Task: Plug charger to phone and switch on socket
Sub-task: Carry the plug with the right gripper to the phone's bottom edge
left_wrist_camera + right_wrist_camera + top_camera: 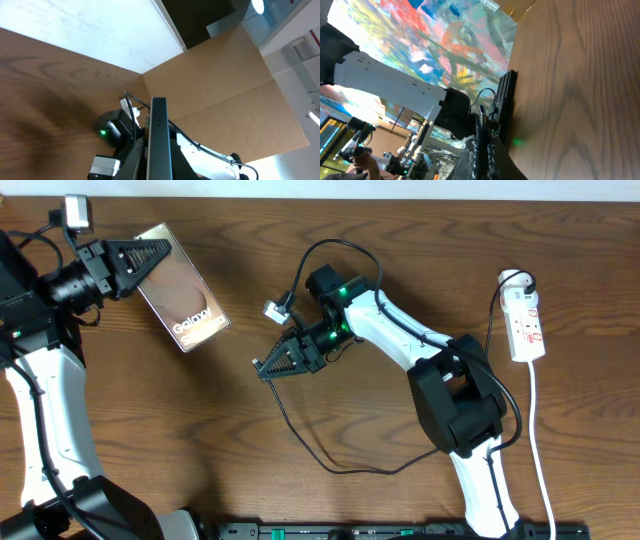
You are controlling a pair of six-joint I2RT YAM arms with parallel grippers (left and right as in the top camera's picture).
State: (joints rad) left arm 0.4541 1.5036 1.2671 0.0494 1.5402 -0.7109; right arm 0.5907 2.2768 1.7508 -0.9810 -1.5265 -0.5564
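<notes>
**Phone [185, 288] gripped at left; charger [360, 472] tip not yet inserted**

The phone is held tilted over the far-left part of the table [180, 440], screen facing up. The left gripper [152, 258] is pinching its upper-left edge. The left wrist view is showing the handset edge-on between the pressed fingers.

The right gripper [264, 366] is hovering mid-table, jaws pressed together on the charger's connector end. The black cable is trailing in a loop toward the right arm's base. Connector and phone are standing apart, pointing at each other.

The socket [526, 325] is lying near the right edge, well apart from both grippers. Its white cord [540, 470] is running toward the near edge.
</notes>
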